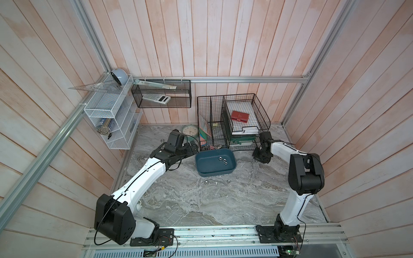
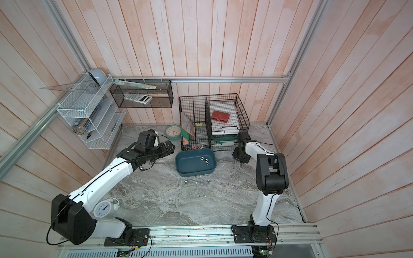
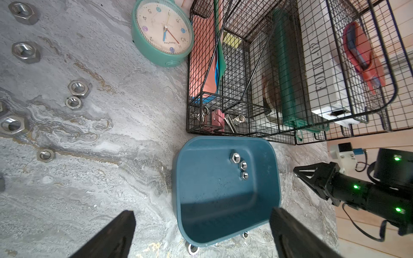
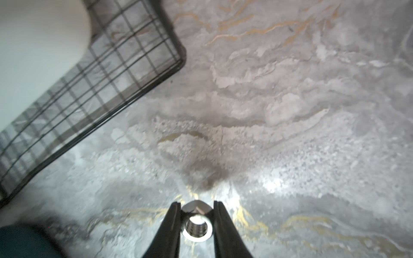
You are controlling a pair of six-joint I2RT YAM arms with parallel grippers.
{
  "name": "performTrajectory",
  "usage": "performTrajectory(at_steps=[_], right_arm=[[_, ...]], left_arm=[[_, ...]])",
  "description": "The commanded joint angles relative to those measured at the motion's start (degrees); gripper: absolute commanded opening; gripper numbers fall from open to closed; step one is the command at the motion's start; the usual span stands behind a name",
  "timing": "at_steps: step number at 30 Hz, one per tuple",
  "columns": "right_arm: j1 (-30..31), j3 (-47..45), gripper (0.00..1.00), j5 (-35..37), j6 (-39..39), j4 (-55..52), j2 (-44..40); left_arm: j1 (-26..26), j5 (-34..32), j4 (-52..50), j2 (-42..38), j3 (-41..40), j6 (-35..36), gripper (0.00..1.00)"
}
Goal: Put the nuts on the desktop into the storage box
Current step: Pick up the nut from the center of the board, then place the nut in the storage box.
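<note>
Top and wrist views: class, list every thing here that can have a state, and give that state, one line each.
Shallow dark teal plastic storage box: upright, open-topped, resting on the grey marble-patterned desktop.
Small shiny silver metal nuts in the box: three, lying close together.
Loose nuts on the desktop: lying flat, outside the box.
Left end effector: open, empty.
Right end effector: shut on one nut.

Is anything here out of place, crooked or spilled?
Nothing looks damaged. Loose nuts lie scattered over the desktop, two close beside the box, which sits slightly askew to the wire organiser. Only three are inside it. The right gripper holds one nut.
</note>
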Motion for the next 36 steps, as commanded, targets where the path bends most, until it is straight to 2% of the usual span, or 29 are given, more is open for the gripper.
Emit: performTrajectory(at_steps=[1, 8, 15, 24, 36], right_arm=[[3.0, -0.8, 0.22, 1.2, -1.1, -3.2, -4.4], [11.3, 3.4, 0.23, 3.7, -1.9, -7.0, -7.4], [19.9, 11.8, 0.23, 5.4, -3.3, -9.6, -5.0], [27.7, 22.6, 0.24, 3.7, -5.5, -11.3, 5.5], [30.9, 34.1, 0.25, 1.6, -6.6, -12.1, 18.9]], left_arm=[[0.2, -0.1, -0.6, -2.2, -1.5, -0.3, 1.0], [0.2, 1.0, -3.1, -5.7, -3.8, 1.5, 1.0], [0.2, 4.4, -3.9, -9.9, -6.8, 1.8, 1.0], [0.3, 2.4, -5.6, -14.8, -9.6, 0.7, 1.0], [0.7, -1.1, -8.9, -18.7, -10.8, 0.5, 1.0]])
